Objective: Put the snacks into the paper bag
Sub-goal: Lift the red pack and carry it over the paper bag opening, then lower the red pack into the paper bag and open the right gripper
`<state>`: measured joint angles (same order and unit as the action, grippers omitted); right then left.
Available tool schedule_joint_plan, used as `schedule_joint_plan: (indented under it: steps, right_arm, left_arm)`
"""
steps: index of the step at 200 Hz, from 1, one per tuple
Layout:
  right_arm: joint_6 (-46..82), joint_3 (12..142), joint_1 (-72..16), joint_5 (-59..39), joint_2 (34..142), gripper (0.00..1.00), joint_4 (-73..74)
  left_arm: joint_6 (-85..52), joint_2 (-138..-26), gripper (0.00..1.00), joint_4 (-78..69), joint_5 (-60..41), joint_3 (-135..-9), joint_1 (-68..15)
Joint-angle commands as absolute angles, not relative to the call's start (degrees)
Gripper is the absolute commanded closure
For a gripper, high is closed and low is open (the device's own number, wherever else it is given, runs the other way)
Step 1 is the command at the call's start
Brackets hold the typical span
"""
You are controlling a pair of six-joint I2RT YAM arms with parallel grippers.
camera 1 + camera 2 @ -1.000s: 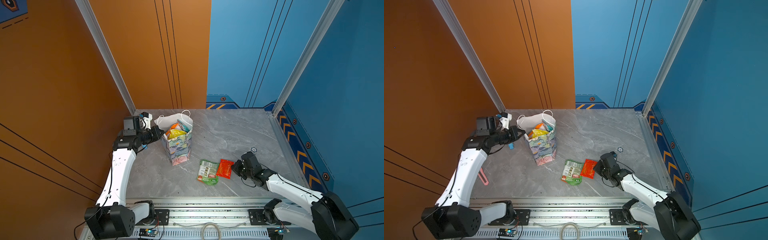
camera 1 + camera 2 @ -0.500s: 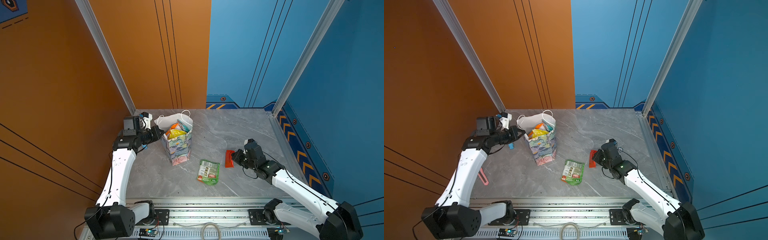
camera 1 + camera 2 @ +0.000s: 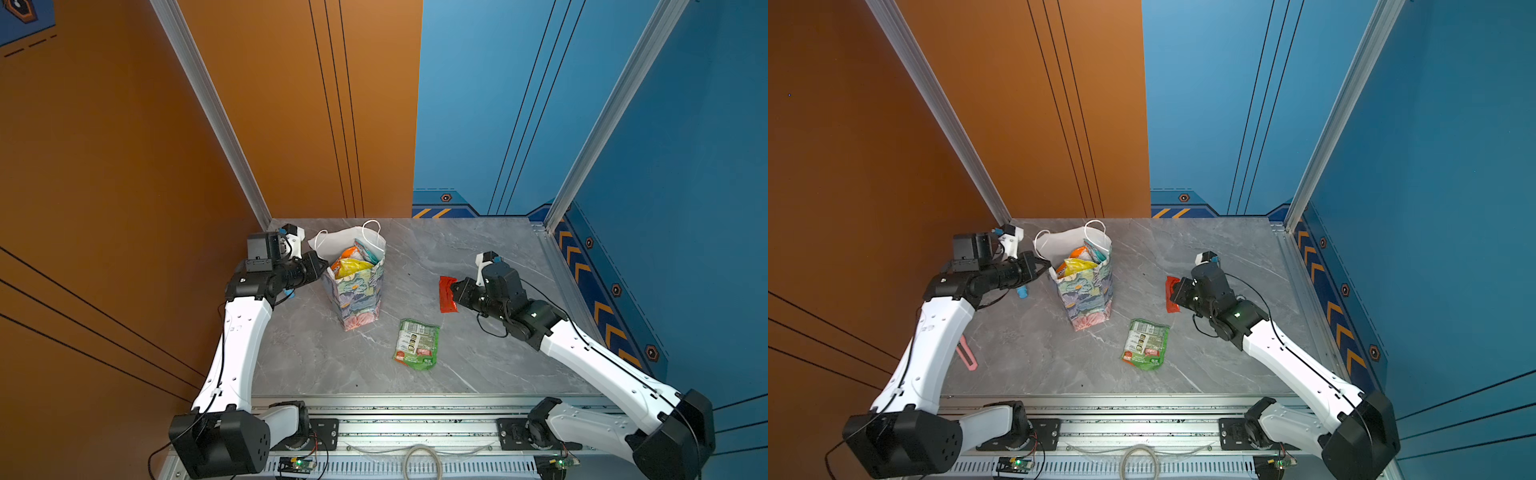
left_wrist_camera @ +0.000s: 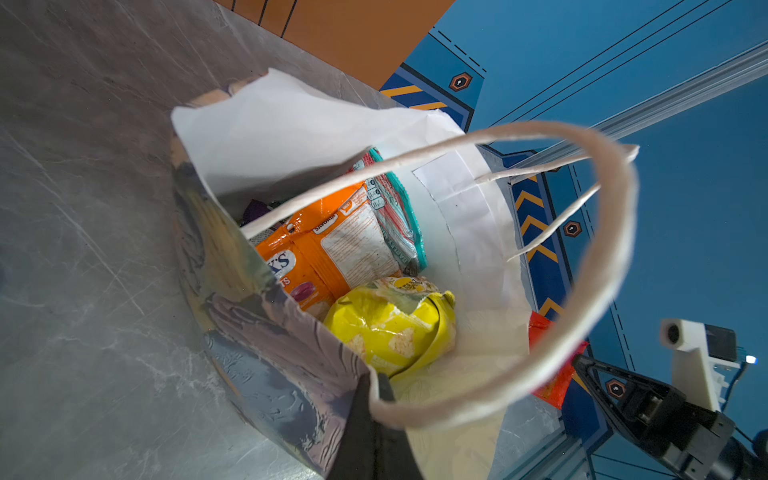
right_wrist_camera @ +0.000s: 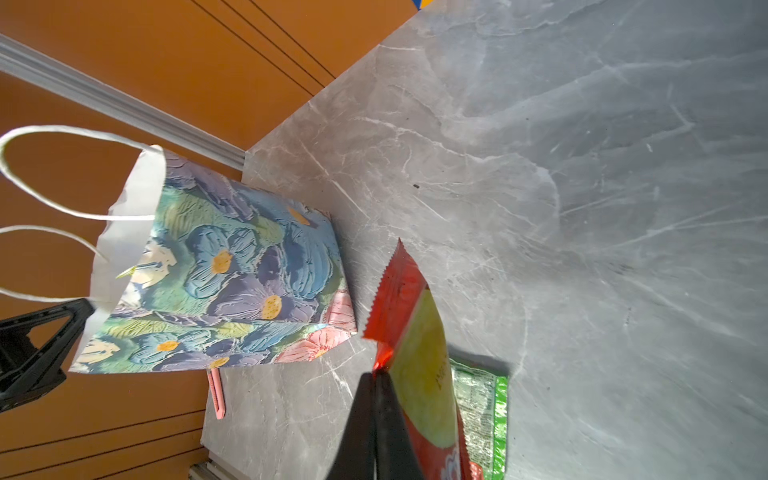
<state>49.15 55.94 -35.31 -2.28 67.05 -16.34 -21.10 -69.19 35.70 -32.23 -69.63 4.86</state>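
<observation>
**Bag pinned by its rim, red packet in the right jaws**

A grey marbled table [image 3: 478,249] floors a booth with orange panels on the left and blue panels on the right. Toward its left rear the paper bag [image 3: 359,299] stands upright with its mouth open.

We find the left gripper [image 3: 326,268] at the bag's left rim; in the left wrist view its fingers [image 4: 359,424] are pressed together on the paper of that rim, one outside the bag and one inside.

Looking into the bag, we make out a yellow packet [image 4: 390,328] nearest the clamped rim; an orange packet [image 4: 328,249] lies beyond it; a teal packet [image 4: 399,208] leans against the white inner wall; a scrap of purple shows deeper down.

The right gripper [image 3: 455,289] hangs to the right of the bag, well apart from it; its jaws are clamped on the red packet [image 3: 447,293], which hangs above the table in both top views. In the right wrist view we see the fingers [image 5: 361,424] meeting on the packet's long side.

A green packet [image 3: 417,343] lies flat on the table in front, between the bag and the right arm, touching neither.

A light-blue stick [image 3: 1022,293] lies under the left wrist; a pink strip [image 3: 966,353] lies on the table beside the left arm.
</observation>
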Motion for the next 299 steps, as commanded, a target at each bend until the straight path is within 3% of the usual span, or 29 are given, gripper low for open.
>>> schedule_joint_plan:
  steps: [1, 106, 231, 299]
  right_arm:
    - [44.3, 61.8, -37.4, -1.7, 69.7, 1.00, -15.3]
    - [35.4, 93.4, -46.0, -13.9, 88.3, 1.00, -16.3]
    - [33.0, 128.7, -46.1, -20.8, 117.1, 1.00, -24.3]
    - [35.7, 134.0, -47.1, -23.0, 124.7, 1.00, -25.9]
  left_arm:
    - [-21.6, -68.1, 1.00, 34.9, -33.8, -69.4, 5.0]
    - [-22.0, -68.4, 1.00, 34.9, -34.0, -69.8, 5.0]
    - [-22.1, -68.0, 1.00, 34.9, -33.9, -69.8, 5.1]
    - [-22.0, -67.7, 1.00, 35.0, -33.9, -69.8, 5.5]
